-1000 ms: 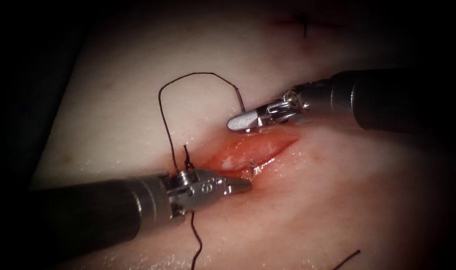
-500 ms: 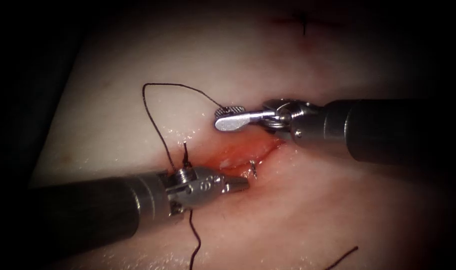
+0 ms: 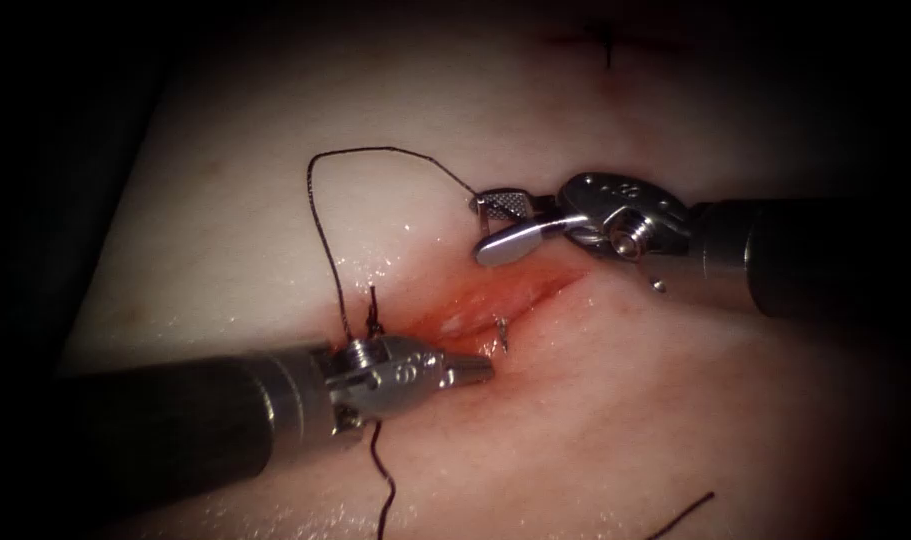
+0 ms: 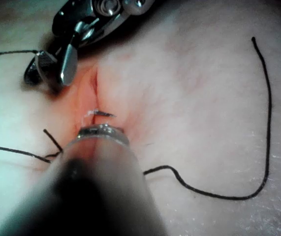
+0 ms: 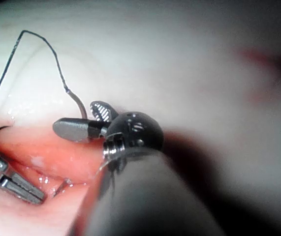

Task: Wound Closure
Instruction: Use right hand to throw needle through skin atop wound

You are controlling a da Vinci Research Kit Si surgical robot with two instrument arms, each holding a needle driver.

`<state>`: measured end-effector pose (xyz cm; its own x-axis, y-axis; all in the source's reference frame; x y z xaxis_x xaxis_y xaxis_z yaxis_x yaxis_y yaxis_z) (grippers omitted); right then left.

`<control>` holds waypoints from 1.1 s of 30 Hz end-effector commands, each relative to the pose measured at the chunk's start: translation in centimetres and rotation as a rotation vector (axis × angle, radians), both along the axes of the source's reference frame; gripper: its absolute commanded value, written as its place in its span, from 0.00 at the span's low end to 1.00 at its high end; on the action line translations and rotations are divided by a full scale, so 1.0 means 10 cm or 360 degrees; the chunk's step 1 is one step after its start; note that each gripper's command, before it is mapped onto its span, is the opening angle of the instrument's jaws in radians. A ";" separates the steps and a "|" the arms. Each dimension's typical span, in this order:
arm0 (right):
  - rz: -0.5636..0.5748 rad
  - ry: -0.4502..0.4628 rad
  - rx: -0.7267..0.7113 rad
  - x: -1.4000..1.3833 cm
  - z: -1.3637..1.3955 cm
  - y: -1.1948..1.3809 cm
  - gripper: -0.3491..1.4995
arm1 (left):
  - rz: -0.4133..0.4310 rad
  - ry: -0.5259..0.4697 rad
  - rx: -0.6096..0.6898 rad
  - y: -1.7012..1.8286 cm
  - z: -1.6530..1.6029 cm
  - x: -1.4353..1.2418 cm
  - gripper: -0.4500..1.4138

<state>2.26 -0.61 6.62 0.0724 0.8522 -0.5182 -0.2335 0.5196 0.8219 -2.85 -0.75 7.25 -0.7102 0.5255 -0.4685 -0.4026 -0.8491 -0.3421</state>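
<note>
Your right steel needle driver [image 3: 495, 222], jaws parted, straddles the curved steel needle's [image 5: 76, 101] thread end, which enters the pale tissue [image 3: 275, 230] on the far side of the red cut [image 3: 495, 300]; its tip [image 3: 502, 335] emerges on the near side. Your left driver [image 3: 470, 372], jaws closed and empty, rests beside that tip.

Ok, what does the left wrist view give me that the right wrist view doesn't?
Left wrist: a long loose thread lying across the tissue. Right wrist: the needle's tail between the right tool's open, empty jaws, and the left tool shut, holding nothing. Both: the cut, and the needle's tip out of the tissue beside it; its middle is buried.
</note>
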 end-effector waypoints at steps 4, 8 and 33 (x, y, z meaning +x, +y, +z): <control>0.0008 0.0007 -0.0004 0.017 -0.005 0.005 0.81 | 0.0003 0.0003 0.0001 0.001 0.007 -0.006 0.00; 0.0013 0.0003 -0.0012 0.019 -0.012 0.013 0.79 | 0.0006 0.0001 0.0001 0.000 0.006 -0.003 0.00; -0.0078 0.0090 0.0967 0.015 0.009 -0.032 0.00 | 0.0019 -0.0011 0.0020 0.007 -0.002 0.005 0.00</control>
<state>2.32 -0.96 6.67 0.1061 0.9921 0.0669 -0.1657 -0.0487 0.9850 -2.74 -0.69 7.18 -0.7138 0.5229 -0.4659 -0.3901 -0.8494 -0.3555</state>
